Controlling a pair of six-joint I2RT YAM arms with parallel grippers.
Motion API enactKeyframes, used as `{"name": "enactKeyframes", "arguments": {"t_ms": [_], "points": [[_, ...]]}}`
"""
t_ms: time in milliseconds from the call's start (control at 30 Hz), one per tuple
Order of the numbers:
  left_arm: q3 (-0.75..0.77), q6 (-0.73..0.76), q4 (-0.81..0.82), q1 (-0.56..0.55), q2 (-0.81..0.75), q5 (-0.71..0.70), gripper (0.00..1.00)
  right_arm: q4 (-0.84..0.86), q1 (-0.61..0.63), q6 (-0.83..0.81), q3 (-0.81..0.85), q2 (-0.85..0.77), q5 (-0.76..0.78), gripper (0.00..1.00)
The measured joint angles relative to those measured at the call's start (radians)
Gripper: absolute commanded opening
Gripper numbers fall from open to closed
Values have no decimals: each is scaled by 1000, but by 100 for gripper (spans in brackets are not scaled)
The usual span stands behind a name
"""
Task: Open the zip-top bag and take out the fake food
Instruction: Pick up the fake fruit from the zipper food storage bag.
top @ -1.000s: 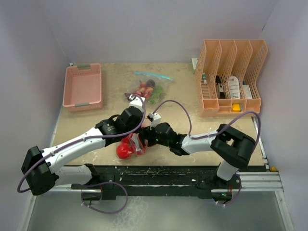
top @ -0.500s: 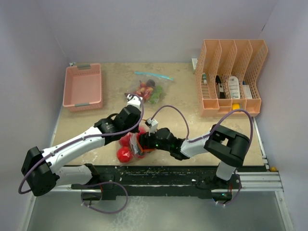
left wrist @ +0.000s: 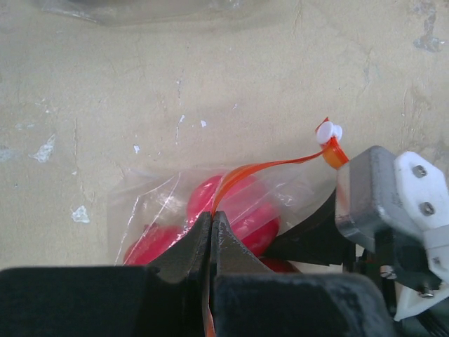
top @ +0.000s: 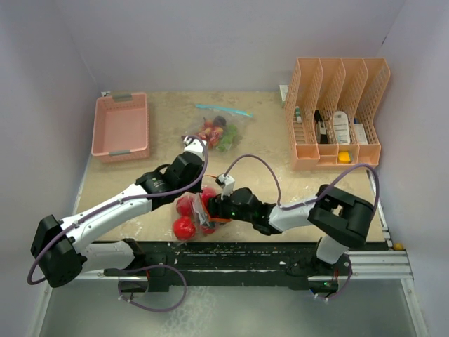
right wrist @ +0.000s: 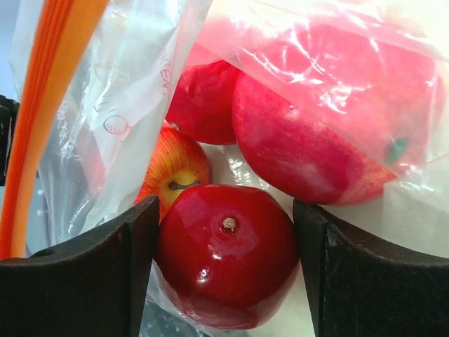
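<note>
Though wide, right fingers (right wrist: 77,281) on apple (right wrist: 224,263)

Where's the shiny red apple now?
In the right wrist view, the shiny red apple sits between the right gripper's fingers, with the other red fruit in the clear bag just behind it.

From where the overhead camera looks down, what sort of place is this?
Probably a lab test bench, not a home: plain walls box in a table, two robot arms are bolted at its near edge, and staged props lie about: a bag of toy fruit, a pink tray.
</note>
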Motion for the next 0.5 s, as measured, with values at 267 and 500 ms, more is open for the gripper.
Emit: {"name": "enactKeyframes", "arguments": {"t_ms": [267, 500], "points": [[-16, -1, 73, 5, 1, 37, 0, -225, -3, 17, 3, -184, 137, 45], [-49, -18, 163, 10, 35, 116, 0, -408, -109, 38, 46, -289, 249, 45]]}}
